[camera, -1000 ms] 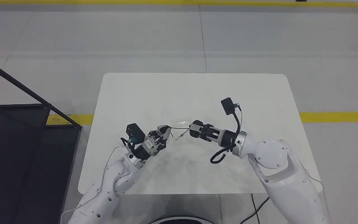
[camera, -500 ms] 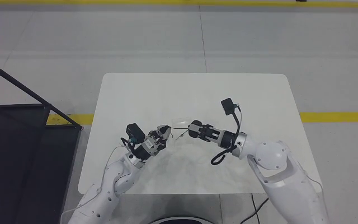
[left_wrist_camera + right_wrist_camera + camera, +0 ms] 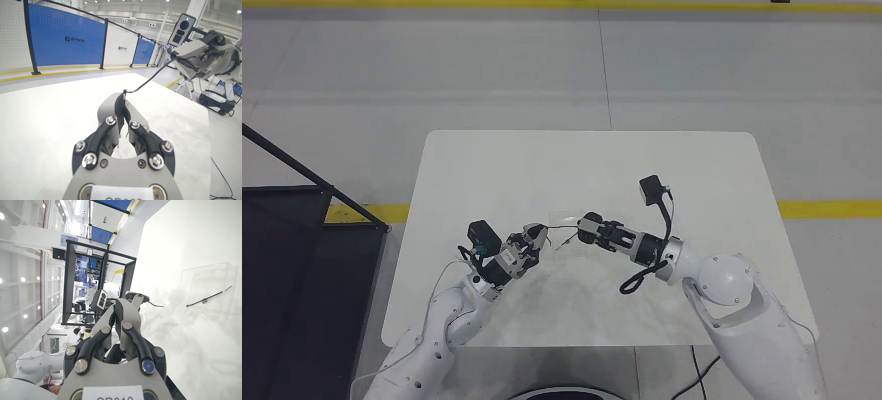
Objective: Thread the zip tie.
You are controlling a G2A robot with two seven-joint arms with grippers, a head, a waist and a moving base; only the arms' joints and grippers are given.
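- Here, the zip tie is hanging in the air above the white table, near the middle of the table. It is spanning the gap between the two grippers.
- Its long axis is running across the table from side to side. The square head is sitting at the left gripper's end.
- In the left wrist view, the strap is leaving the head in a shallow curve and pointing up toward the right gripper.
- The left gripper's fingers are pressing together on the tie just below the head, and a thin length of tie is trailing down between the pads.
- The right gripper's fingers are closing flat on the far end of the strap, and its pads are meeting with no gap showing.
- Whether the strap is passing through the head cannot be told.
- A second tie is lying flat in a clear box on the table, just beyond the grippers.
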